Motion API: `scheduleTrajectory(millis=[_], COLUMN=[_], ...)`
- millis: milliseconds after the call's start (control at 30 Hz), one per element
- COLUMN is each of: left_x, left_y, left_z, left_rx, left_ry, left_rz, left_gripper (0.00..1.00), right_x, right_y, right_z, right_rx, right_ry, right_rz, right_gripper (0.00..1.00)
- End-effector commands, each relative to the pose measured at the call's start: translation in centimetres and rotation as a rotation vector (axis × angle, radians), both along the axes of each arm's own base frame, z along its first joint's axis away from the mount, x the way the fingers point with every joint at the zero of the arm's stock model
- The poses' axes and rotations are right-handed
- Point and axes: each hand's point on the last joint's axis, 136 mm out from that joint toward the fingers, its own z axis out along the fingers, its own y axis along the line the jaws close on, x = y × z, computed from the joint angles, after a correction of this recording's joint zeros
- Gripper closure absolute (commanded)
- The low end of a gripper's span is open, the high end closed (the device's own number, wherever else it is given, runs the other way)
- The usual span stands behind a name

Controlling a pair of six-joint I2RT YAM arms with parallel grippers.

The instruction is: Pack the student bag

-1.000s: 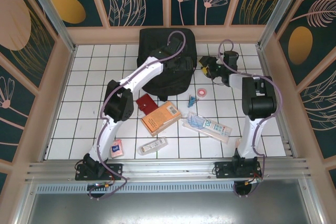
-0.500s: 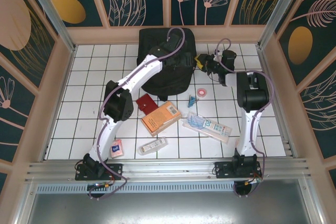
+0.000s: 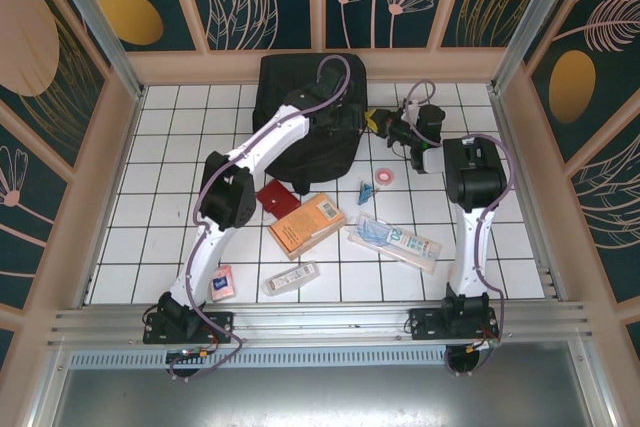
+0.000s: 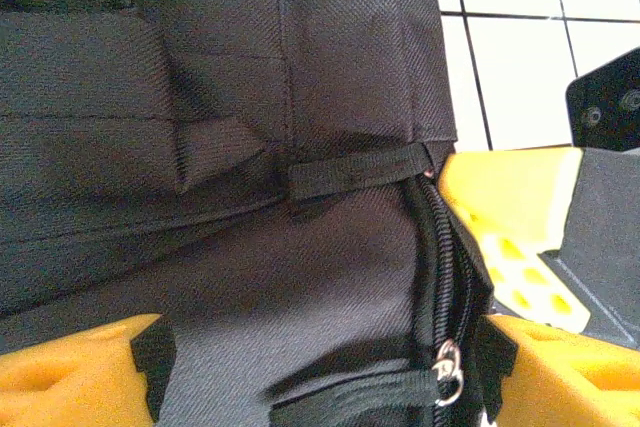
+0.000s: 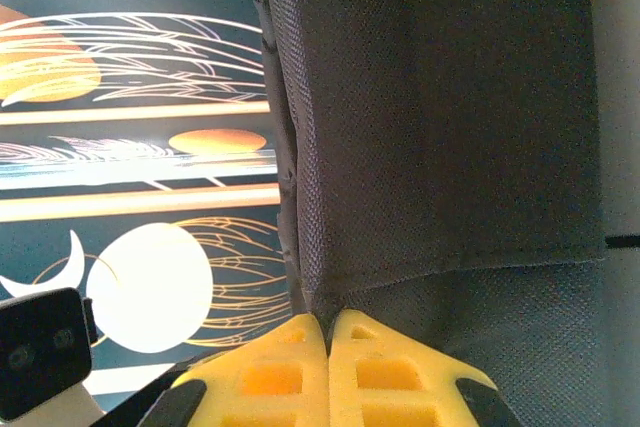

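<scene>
We are early in the packing: the student bag (image 3: 310, 97) sits upper centre, its zip (image 4: 440, 267) closed beneath our wide-open left gripper (image 4: 320, 362). The right gripper (image 5: 328, 332) is closed, seemingly pinching bag fabric. The orange box (image 3: 306, 224) and red wallet (image 3: 277, 197) lie unpacked below.

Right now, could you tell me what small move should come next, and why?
Probably close the left gripper on the zipper pull: its open jaws straddle it, while the right gripper seems pinched shut on the edge of the student bag.
</scene>
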Motion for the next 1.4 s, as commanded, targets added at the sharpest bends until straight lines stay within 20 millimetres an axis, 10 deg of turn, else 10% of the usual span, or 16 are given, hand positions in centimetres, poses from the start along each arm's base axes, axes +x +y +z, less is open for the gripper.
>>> scheduleTrajectory(millis=[0, 733, 933, 1100, 1367], left_x=[0.2, -4.4, -6.6, -7.7, -7.8], left_y=[-0.1, 4.4, 4.1, 5.1, 8.8], left_z=[-0.6, 1.4, 1.2, 2.6, 5.0], left_rx=[-0.011, -0.142, -0.196, -0.228, -0.187], left_ry=[0.012, 0.069, 0.091, 0.063, -0.023], left_rz=[-0.003, -0.015, -0.084, -0.052, 0.090], left_gripper=[0.20, 0.26, 0.26, 0.27, 0.27], right_x=[-1.3, -6.3, -4.8, -2.0, -5.1], right_y=[1.5, 2.0, 2.9, 3.1, 0.3], right_z=[3.4, 5.7, 5.7, 1.6, -2.0], right_rx=[0.040, 0.066, 0.102, -0.061, -0.550], right_ry=[-0.124, -0.484, -0.455, -0.172, 0.127], right_rz=[0.065, 0.177, 0.173, 0.107, 0.003], right_gripper=[1.00, 1.00, 1.00, 0.41, 0.32])
